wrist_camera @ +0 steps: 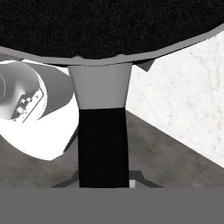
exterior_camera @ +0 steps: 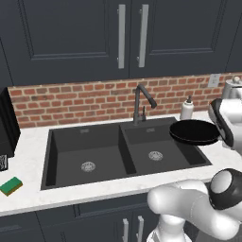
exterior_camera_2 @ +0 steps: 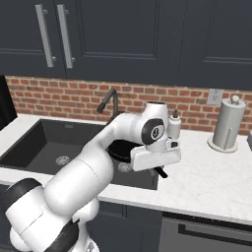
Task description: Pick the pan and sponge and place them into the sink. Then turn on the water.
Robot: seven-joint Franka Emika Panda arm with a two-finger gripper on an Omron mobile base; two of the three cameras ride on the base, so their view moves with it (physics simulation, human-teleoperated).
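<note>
a round, shallow, black pan (exterior_camera: 194, 132) with a grey rim hangs level in the air over the right rim of the right basin, above the counter edge. from the hand camera its long dark handle (wrist_camera: 103, 144) runs straight down toward the two-finger gripper (exterior_camera_2: 158, 171), whose jaws are closed tight on that handle. below it lies the dark grey-black double-basin sink (exterior_camera: 61, 137), a round silver drain in each basin, with nothing inside. a tall dark gooseneck faucet (exterior_camera: 142, 101) stands at the back between the basins. a small rectangular sponge (exterior_camera: 11, 185), green on top with a yellow layer, rests on the white marble counter (exterior_camera_2: 216, 177) well to the left of the sink. a white soap bottle (exterior_camera: 187, 108) stands behind the pan, against the red brick wall (exterior_camera: 80, 101).
</note>
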